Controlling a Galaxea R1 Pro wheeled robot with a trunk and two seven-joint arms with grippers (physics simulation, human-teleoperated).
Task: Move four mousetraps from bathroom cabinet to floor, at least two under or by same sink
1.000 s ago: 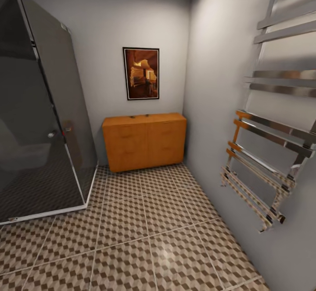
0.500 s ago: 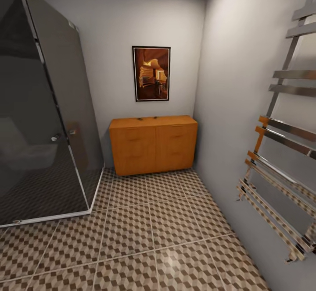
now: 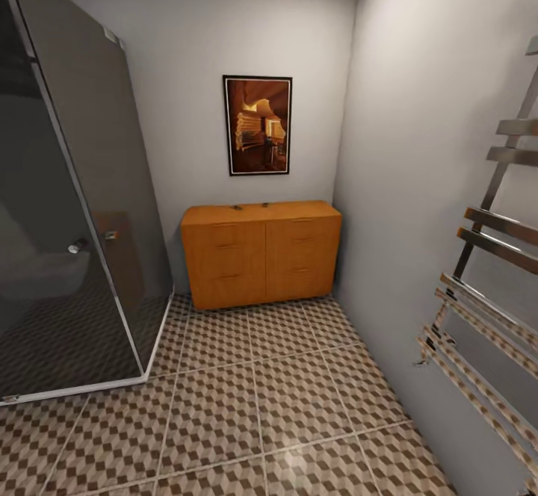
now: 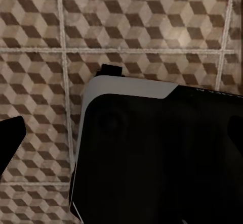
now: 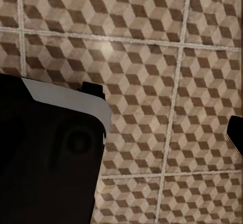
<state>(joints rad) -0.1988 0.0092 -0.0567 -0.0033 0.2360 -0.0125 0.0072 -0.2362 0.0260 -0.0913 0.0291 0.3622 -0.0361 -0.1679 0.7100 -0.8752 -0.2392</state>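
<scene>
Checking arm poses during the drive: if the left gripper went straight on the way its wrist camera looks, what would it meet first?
Probably the bathroom floor; the robot's own dark body sits close alongside.

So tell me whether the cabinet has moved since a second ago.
No. The cabinet still sits under the framed picture in the corner; the camera shifted.

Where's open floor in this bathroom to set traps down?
The floor is bare from the cabinet front toward the camera, between the shower glass and the right wall. It narrows near the cabinet. Small dark items sit on the cabinet top; too small to identify.
</scene>
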